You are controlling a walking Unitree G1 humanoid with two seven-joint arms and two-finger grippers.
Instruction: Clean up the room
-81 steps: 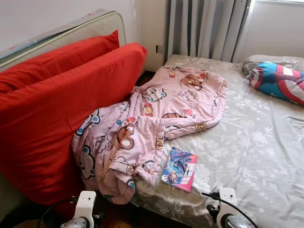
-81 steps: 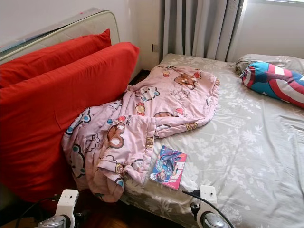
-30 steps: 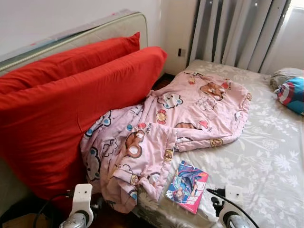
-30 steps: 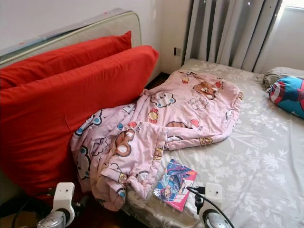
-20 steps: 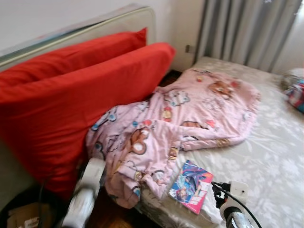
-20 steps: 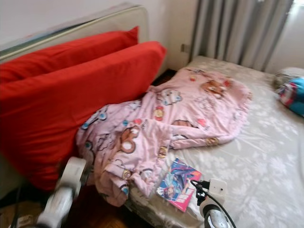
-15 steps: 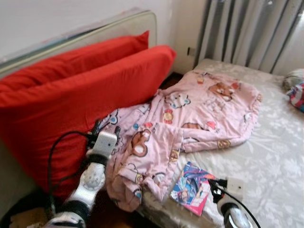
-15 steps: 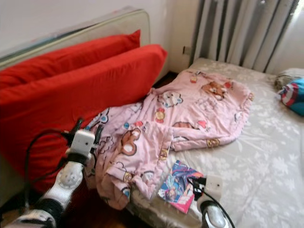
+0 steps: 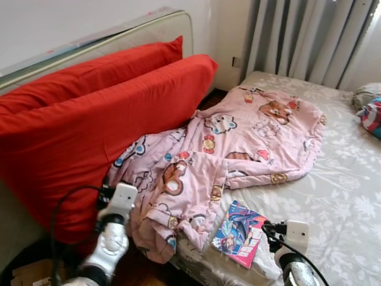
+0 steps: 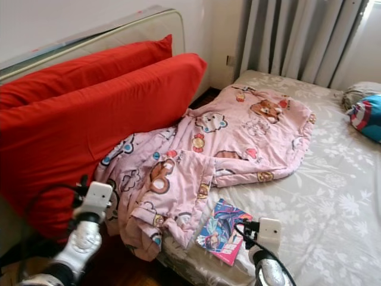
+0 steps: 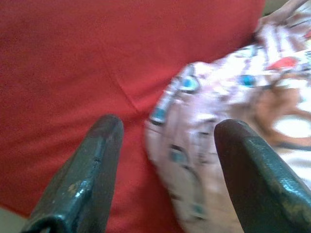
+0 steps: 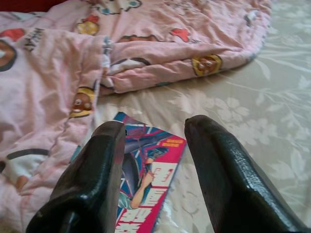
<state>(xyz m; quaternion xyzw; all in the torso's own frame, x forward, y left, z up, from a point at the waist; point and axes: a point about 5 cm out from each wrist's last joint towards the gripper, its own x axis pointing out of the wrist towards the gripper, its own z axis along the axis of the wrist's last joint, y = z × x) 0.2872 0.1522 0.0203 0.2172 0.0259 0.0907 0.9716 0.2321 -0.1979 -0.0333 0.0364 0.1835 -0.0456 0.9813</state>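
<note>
my left wrist view blurred: pink blanket (image 11: 228, 145) print unreadable. blue pillow (image 9: 372, 116) cut by frame edge. magazine (image 12: 146, 187) corner tucked under blanket fold, cover text too small.

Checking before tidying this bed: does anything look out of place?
Yes. The pink blanket lies crumpled, one end sliding off the bed's edge against the red cushion. A comic book sits loose at the mattress edge, between blanket and right gripper.
</note>
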